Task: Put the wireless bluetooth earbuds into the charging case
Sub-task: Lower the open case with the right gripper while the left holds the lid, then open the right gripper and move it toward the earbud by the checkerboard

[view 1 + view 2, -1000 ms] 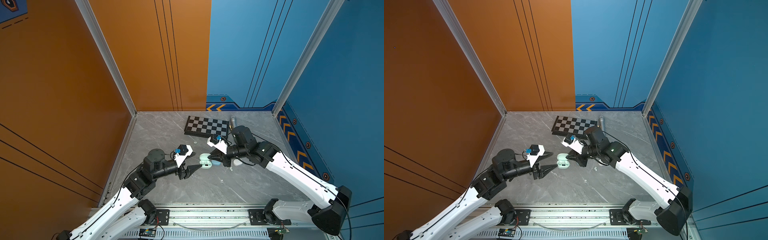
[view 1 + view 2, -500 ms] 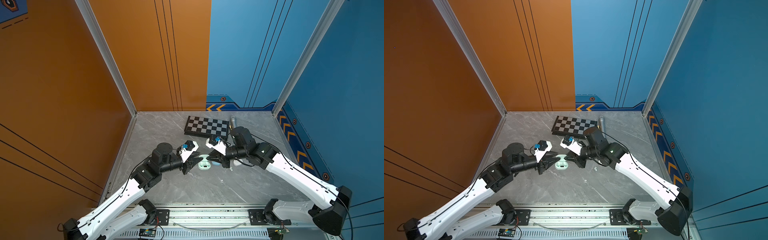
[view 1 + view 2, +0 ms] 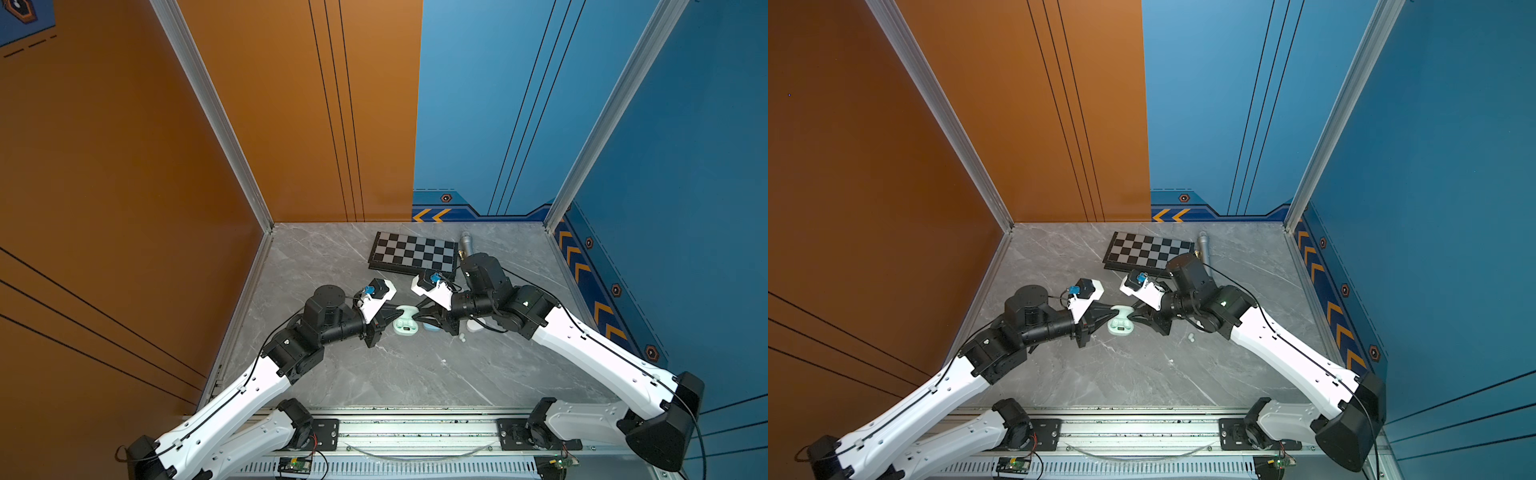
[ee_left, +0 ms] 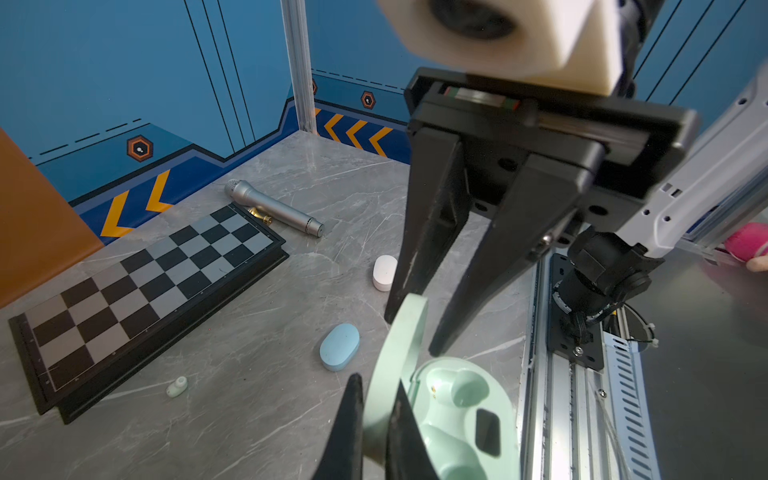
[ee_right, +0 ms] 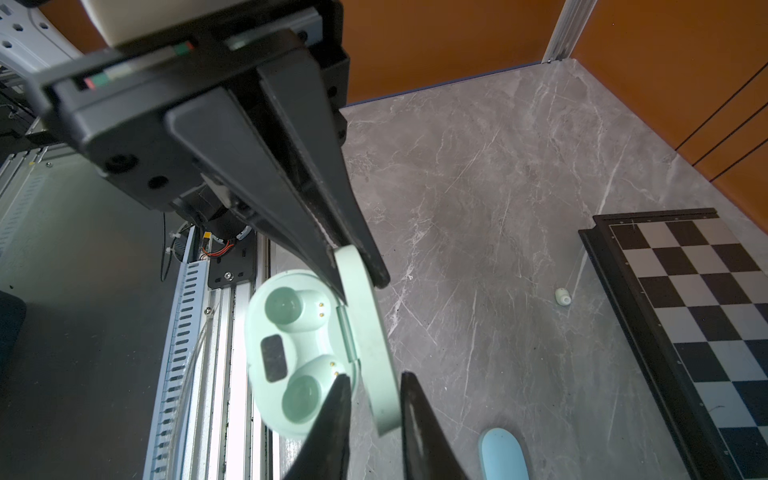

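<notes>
The pale mint green oval plastic charging case (image 5: 291,353) has a black rectangular patch inside and tiny gold contact dots. The small rounded plastic earbud (image 4: 177,386) is the same mint green. The light blue oval plastic case (image 4: 339,346) and white oval plastic case (image 4: 384,272) are plain. The flat black-framed chessboard (image 4: 145,299) is chequered black and grey. The slim metal microphone (image 4: 274,208) is silver, and the stone-look tabletop (image 3: 374,374) is grey with white veins.

I'm pretty sure I'm driving a robot test cell in a lab here. Orange panels (image 3: 124,166) and blue panels (image 3: 685,166) are boxing in a marble-look tabletop (image 3: 374,374), aluminium posts (image 3: 208,104) are running up the corners, hazard chevrons (image 3: 432,215) are lining the back, and white arms (image 3: 232,395) are sitting on a slotted rail (image 3: 415,432) at the bottom.
</notes>
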Robot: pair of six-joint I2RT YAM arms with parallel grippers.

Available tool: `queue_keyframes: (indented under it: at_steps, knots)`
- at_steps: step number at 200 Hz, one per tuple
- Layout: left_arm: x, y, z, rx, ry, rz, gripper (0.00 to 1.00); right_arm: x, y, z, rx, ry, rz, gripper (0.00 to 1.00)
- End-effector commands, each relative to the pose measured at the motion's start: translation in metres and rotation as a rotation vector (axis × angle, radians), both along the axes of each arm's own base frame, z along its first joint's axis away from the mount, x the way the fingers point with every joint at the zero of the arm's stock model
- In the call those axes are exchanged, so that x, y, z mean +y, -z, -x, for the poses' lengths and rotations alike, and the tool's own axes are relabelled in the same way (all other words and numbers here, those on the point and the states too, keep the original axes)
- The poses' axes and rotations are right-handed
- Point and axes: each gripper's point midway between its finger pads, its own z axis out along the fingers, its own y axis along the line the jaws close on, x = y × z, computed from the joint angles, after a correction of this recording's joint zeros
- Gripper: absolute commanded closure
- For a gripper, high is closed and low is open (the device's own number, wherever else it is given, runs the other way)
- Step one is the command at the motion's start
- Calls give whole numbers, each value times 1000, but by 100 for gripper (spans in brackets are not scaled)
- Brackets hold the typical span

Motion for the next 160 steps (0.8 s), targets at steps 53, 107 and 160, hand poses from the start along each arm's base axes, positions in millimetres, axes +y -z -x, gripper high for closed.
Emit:
queue_keyframes:
  at_steps: [53, 107, 160]
  knots:
    - [69, 25, -41, 59, -416, 19, 100, -13, -31, -66, 10, 274, -184, 43]
    - [94, 44, -24, 127, -496, 111, 100, 2, 35, -139, 142, 381, -48, 51]
    - [128, 58, -12, 129, -633, 145, 100, 38, 114, -183, 178, 327, 164, 50]
